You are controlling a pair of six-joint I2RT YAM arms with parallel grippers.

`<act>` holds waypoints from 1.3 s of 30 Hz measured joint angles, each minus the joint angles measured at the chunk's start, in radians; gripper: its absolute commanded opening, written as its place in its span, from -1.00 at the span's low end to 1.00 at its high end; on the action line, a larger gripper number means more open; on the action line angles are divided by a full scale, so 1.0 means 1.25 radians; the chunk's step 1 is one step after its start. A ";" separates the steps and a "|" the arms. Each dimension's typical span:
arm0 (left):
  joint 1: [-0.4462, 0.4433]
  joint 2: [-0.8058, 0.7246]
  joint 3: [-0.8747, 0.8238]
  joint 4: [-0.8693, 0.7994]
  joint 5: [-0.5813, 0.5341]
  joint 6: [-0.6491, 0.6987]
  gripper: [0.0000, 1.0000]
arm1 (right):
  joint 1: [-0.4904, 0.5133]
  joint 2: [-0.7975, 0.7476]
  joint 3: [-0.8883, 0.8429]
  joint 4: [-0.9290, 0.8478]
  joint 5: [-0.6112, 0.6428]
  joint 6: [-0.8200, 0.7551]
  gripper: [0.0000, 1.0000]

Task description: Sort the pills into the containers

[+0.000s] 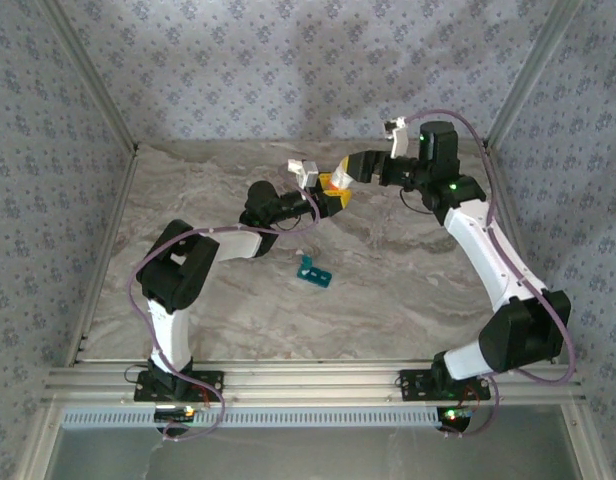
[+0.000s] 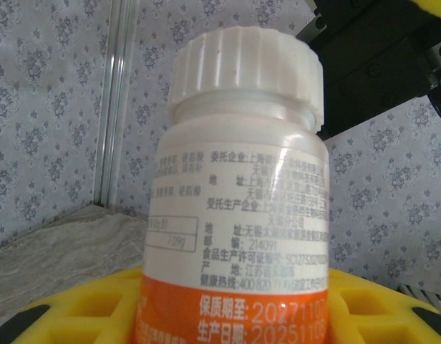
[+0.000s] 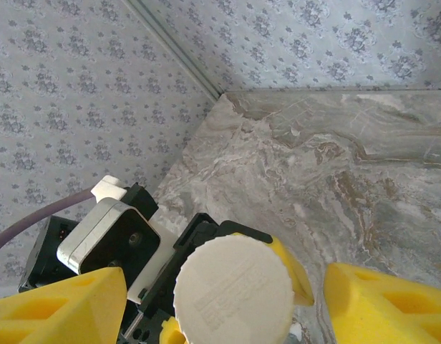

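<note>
the left pincer [image 2: 235,315] gripped the probably light, stiff, smooth bottle [image 2: 235,215] by its body, the right pincer [image 3: 228,301] stood open around its ribbed cap [image 3: 233,283], likely the best hold, and the small blue containers [image 1: 314,271] lay in the middle of the table [image 1: 418,290].

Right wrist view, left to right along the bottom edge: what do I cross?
One yellow finger of the right claw → white bottle cap → the claw's other yellow finger.

Open table [image 1: 418,270] around containers [image 1: 314,271]
</note>
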 measured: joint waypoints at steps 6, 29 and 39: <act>-0.001 0.000 0.000 0.000 0.000 0.000 -1.00 | 0.002 0.018 0.000 0.001 -0.001 0.001 0.26; 0.004 0.011 0.000 -0.023 -0.003 -0.006 -1.00 | 0.099 0.013 -0.018 0.011 0.242 0.106 -0.27; 0.004 0.015 0.000 -0.025 -0.006 -0.006 -1.00 | 0.138 0.004 -0.022 0.006 0.357 0.149 -0.16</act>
